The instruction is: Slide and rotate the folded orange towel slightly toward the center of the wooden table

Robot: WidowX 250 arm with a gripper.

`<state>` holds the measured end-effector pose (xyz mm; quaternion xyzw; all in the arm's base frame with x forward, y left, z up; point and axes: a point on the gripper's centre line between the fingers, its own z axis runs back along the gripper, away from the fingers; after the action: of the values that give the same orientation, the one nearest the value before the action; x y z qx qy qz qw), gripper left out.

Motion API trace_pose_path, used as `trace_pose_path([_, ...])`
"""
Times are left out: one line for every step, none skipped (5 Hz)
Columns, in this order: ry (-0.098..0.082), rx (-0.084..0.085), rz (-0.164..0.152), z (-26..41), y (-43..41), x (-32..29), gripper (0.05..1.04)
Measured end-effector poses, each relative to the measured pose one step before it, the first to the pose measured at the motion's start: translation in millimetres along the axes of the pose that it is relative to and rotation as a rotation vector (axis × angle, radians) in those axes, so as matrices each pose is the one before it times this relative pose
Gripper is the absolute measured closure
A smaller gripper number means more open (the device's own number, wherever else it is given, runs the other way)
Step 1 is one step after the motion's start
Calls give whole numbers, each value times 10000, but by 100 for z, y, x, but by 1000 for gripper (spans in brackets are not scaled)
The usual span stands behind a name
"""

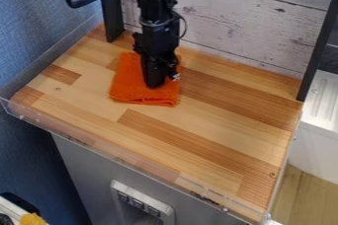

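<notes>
Clear plastic edging [99, 146] is running along the near side of a wooden tabletop [218, 135], with a gray front panel [86, 169] standing below it. A pale switch plate [170, 210] with dark switches is sitting on that panel, and something yellow [31, 219] is showing in the bottom left corner. Toward the back of the tabletop, left of its middle, an orange cloth [129, 88] is lying in a roughly four-sided shape. The black gripper [155, 84] is pointing down over the cloth, its tip coming against or just above the fabric — which of the two, I cannot tell. The jaws are closed, but I cannot tell whether they are grasping the cloth. Behind the tabletop, whitewashed planks [244, 19] are standing between two dark posts, the left one [111, 14] and the right one [320, 46] — and a blue textured surface [39, 26] is covering the far left.
</notes>
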<state>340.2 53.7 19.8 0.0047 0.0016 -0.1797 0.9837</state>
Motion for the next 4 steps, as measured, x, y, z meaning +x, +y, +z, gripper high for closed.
trace_pose_path([101,12,1070,174,-1306,509,1025])
trace_pose_path([-38,121,853,476,-1358,376,1025])
trace_pose_path([-113,34,686,786,-1185,4,1025])
trace_pose_path([84,-58,525,263,-591,-423,1009])
